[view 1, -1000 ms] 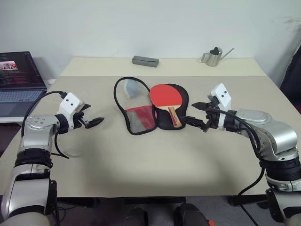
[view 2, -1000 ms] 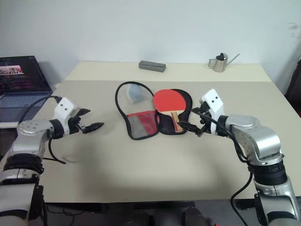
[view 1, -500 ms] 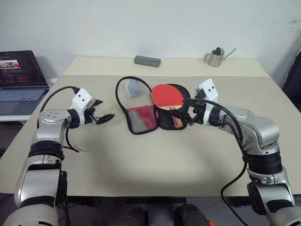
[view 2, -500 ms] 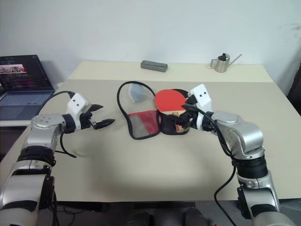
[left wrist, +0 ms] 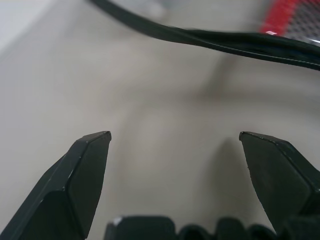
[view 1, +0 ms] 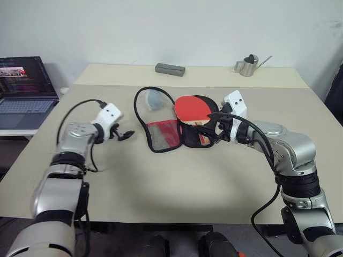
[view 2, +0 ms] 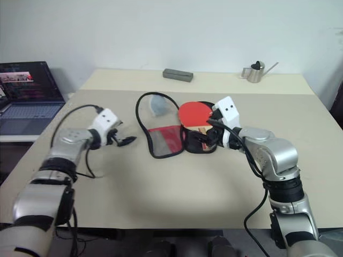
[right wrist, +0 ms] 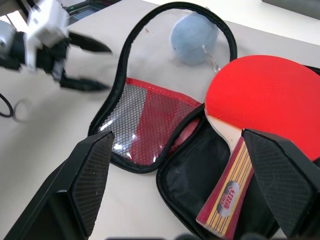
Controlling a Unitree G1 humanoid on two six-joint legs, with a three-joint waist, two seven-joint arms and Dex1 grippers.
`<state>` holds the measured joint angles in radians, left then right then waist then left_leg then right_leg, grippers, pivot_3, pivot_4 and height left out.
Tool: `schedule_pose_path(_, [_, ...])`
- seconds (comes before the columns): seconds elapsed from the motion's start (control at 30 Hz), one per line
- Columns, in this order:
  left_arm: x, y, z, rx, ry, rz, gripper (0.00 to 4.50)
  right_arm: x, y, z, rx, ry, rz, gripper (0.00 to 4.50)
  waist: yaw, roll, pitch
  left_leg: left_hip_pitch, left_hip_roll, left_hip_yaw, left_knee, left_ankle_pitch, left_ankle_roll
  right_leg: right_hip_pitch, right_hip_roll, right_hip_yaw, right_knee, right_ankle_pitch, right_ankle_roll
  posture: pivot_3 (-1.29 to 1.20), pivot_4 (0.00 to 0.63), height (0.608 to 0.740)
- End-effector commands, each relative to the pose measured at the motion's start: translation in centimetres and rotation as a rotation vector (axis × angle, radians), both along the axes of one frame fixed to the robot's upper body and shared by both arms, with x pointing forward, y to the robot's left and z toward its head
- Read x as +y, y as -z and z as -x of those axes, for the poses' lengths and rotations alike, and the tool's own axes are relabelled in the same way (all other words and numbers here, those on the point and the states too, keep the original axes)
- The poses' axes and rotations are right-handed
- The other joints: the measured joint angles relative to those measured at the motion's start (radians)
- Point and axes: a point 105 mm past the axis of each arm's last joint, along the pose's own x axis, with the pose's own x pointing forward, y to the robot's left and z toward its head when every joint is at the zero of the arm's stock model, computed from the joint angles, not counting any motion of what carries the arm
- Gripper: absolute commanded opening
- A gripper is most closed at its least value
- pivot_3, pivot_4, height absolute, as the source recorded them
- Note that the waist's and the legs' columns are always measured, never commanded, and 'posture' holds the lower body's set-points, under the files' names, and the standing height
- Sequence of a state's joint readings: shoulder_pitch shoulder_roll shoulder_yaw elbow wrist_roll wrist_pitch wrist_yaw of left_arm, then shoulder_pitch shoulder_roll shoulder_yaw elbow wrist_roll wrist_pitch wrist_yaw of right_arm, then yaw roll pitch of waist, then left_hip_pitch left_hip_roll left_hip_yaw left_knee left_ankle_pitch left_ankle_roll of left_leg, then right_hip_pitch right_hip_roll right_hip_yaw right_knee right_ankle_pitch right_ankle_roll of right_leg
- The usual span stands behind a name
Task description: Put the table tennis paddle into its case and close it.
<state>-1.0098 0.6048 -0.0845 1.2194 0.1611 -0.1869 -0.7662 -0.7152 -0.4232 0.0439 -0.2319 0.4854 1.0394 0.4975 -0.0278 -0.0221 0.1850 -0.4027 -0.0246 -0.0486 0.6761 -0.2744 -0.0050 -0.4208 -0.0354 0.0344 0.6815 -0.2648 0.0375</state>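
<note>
The round red-rubber paddle [right wrist: 267, 95] with its striped wooden handle lies in the open soft black fabric case [right wrist: 187, 182] on the smooth beige table [view 1: 177, 187], both the left gripper [view 1: 126, 135] and the right gripper [view 1: 213, 126] spread apart, empty.

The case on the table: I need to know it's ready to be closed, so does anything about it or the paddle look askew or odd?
Nothing is damaged. The case lies opened flat. The paddle rests on its black half, skewed, its round face overhanging the edge. A small pale fluffy ball sits inside the open flap's loop.
</note>
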Motion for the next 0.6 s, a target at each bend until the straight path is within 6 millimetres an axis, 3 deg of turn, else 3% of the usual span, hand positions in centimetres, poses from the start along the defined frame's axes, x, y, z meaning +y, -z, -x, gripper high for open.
schedule_pose_path(0.03, [-1.5,-1.0,-1.1,-0.051,0.004,-0.035,4.5,-0.3,-1.2,0.6,-0.05,0.006,-0.007,4.48,0.001,0.0,0.0,0.0,0.0,0.0,0.0,0.0,0.0,0.0,0.0,0.0,0.0,0.0,0.0,0.0,0.15,0.74])
schedule_pose_path(0.17, [-3.2,-1.6,-1.9,-0.081,0.009,-0.045,4.5,-1.0,-1.2,0.9,-0.051,0.035,-0.006,4.48,0.002,0.0,0.0,0.0,0.0,0.0,0.0,0.0,0.0,0.0,0.0,0.0,0.001,0.0,0.0,0.0,0.15,0.74])
schedule_pose_path(0.33, [-5.8,-3.6,-2.9,-0.152,0.045,-0.051,4.5,-2.2,-1.1,1.5,-0.05,0.082,0.003,4.48,0.004,0.0,0.0,-0.001,-0.001,-0.001,0.001,0.0,0.0,0.0,0.0,-0.001,0.0,0.0,0.0,0.0,0.15,0.74])
schedule_pose_path(0.6, [-9.7,-9.0,-2.8,-0.235,0.213,0.173,4.5,-3.8,-1.3,2.8,-0.043,0.142,0.0,4.48,-0.002,0.0,0.0,-0.003,-0.001,-0.001,0.001,0.0,0.0,-0.001,0.0,-0.001,0.0,0.0,0.0,0.0,0.15,0.74])
